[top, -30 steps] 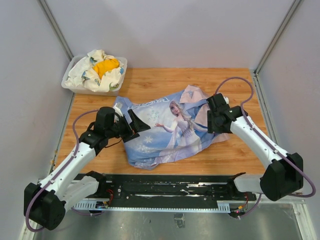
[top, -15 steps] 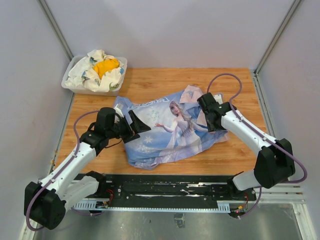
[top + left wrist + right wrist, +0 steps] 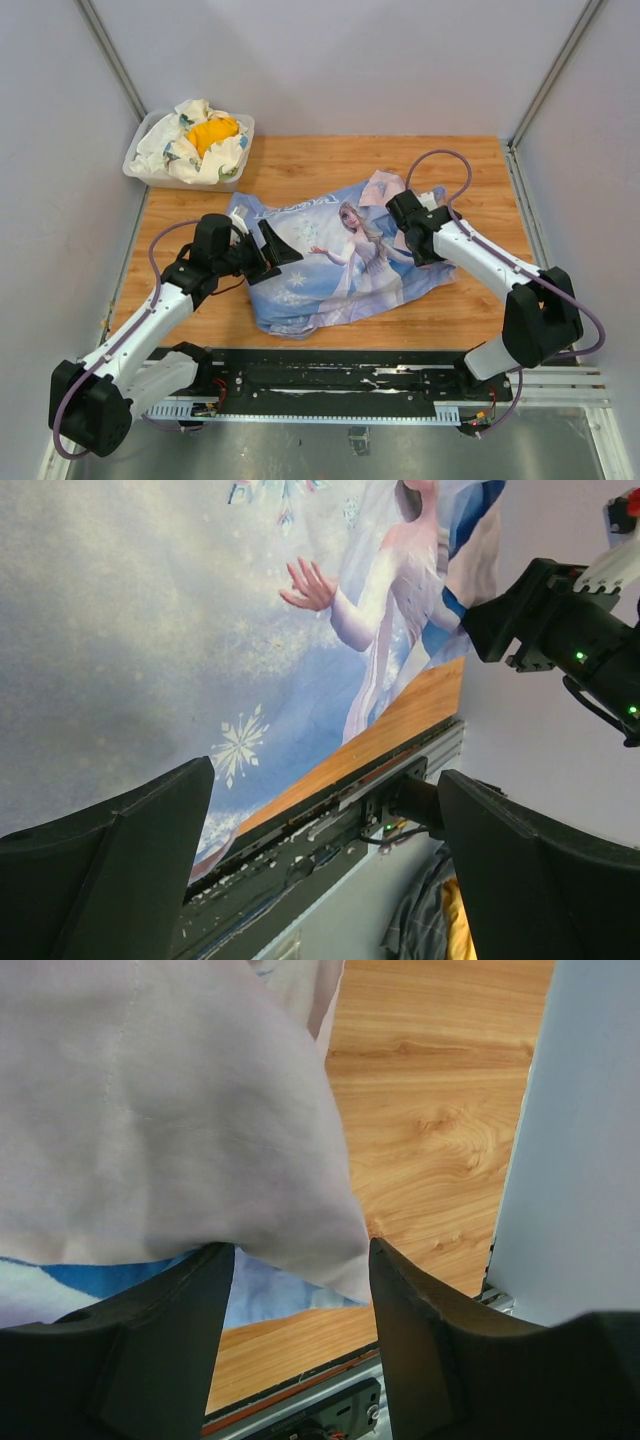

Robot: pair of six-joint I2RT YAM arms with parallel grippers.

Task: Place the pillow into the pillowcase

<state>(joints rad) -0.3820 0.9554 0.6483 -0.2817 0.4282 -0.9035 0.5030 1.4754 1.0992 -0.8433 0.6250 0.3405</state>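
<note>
Now | pillowcase (image 3: 320, 272) (pink flap) between parted right gripper (image 3: 300, 1250) | left gripper (image 3: 325, 772) released

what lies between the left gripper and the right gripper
The pillowcase: its blue printed side fills the stretch from the left gripper to the right gripper, which sits at its pink edge. The top view shows this best.

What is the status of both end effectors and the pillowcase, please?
Left end effector open over pillowcase. Right end effector open, pink flap between its fingers. Pillow not visible. Cloth bin apart, far-left corner.
</note>
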